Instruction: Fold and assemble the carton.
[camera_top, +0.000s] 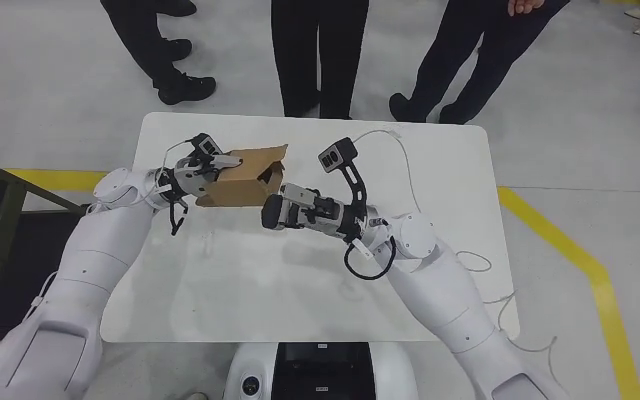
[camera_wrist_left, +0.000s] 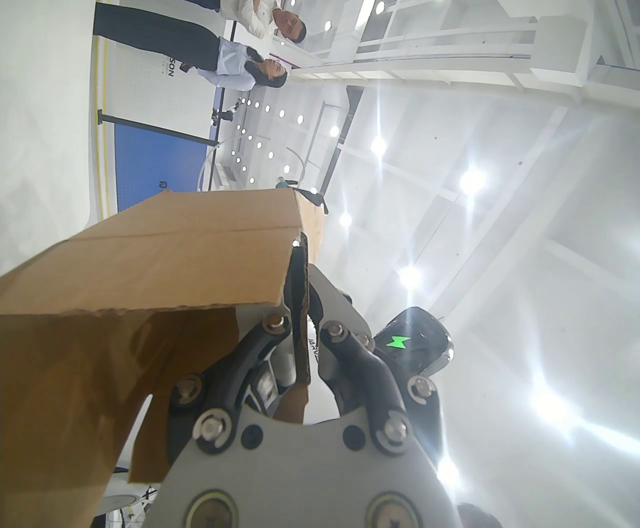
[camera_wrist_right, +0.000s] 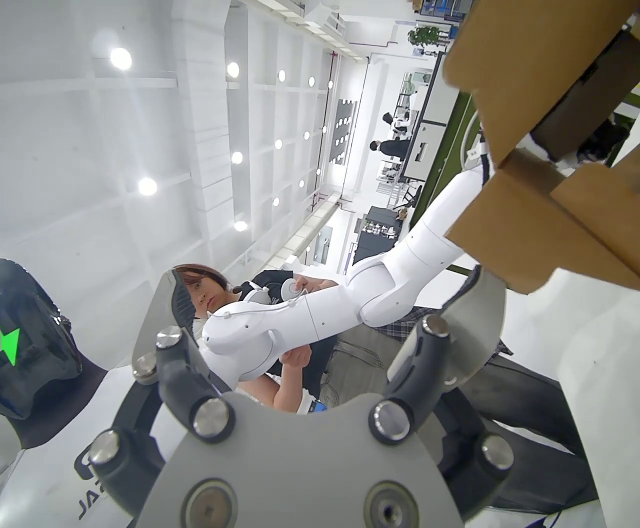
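Mid-fold — left gripper (camera_wrist_left: 300, 312) clenched on the carton (camera_top: 240, 180) wall. Right gripper (camera_wrist_right: 325, 287) spread beside it; next, we think, push a flap inward.

room over the near table (camera_top: 260, 290); carton (camera_top: 245, 180), left gripper (camera_top: 212, 166), right gripper (camera_top: 270, 212) together farther back

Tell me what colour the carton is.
Plain brown cardboard, without any pattern. The carton shows best in the left wrist view.

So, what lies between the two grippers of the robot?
The brown cardboard carton, part-folded: the left gripper is shut on one edge, the open right gripper is near its other end. The top view shows this.
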